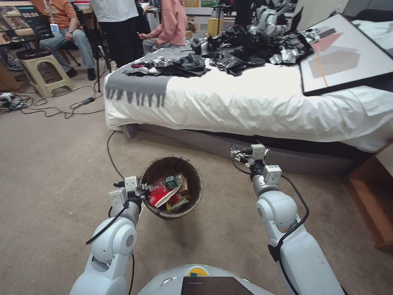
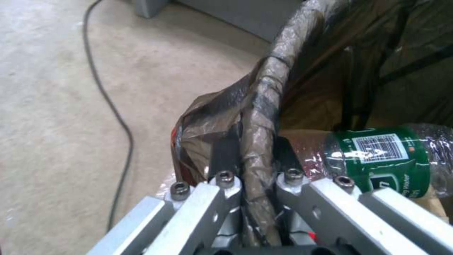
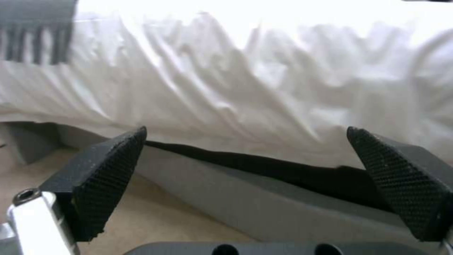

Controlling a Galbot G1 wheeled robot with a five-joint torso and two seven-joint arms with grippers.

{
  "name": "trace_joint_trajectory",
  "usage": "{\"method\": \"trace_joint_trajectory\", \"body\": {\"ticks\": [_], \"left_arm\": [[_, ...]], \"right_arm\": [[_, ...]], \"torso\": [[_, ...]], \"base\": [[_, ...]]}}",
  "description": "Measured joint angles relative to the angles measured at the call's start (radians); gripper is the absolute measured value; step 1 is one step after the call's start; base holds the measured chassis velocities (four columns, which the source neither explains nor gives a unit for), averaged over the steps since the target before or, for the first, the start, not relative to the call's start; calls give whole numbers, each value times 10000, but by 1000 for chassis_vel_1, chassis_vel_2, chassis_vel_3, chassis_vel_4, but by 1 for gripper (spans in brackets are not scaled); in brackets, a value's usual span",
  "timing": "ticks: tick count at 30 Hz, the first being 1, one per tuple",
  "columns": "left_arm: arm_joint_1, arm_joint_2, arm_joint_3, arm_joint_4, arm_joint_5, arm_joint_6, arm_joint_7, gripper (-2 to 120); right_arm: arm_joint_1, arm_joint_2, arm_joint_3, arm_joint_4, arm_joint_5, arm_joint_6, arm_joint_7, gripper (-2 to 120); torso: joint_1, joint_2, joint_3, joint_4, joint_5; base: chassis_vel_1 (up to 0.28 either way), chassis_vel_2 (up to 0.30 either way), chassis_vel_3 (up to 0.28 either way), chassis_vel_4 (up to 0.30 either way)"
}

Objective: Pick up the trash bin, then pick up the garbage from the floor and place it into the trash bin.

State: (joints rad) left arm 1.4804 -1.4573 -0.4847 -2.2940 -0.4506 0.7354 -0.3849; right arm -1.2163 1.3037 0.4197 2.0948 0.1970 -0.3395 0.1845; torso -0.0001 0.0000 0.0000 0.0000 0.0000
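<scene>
Above carpet: left gripper clamps brown-bagged trash bin rim | garbage inside | right gripper spread wide

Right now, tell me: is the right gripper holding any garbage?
No, the right gripper is open with nothing between its fingers, and it points at the white bed sheet.

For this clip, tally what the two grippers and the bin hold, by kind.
Trash bin clamped at its rim by the left gripper: 1
Green-labelled bottle in the bin: 1
Red-and-white cup in the bin: 1
Open, empty right gripper: 1
Total: 4
</scene>
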Motion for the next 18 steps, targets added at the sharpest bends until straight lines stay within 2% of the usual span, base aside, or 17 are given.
{"method": "trace_joint_trajectory", "body": {"ticks": [18], "left_arm": [[-3, -16, 3, 10, -2, 0, 0, 2]], "right_arm": [[-2, -5, 12, -34, -4, -12, -21, 100]], "torso": [[0, 0, 0, 0, 0]], "base": [[84, 82, 77, 82]]}}
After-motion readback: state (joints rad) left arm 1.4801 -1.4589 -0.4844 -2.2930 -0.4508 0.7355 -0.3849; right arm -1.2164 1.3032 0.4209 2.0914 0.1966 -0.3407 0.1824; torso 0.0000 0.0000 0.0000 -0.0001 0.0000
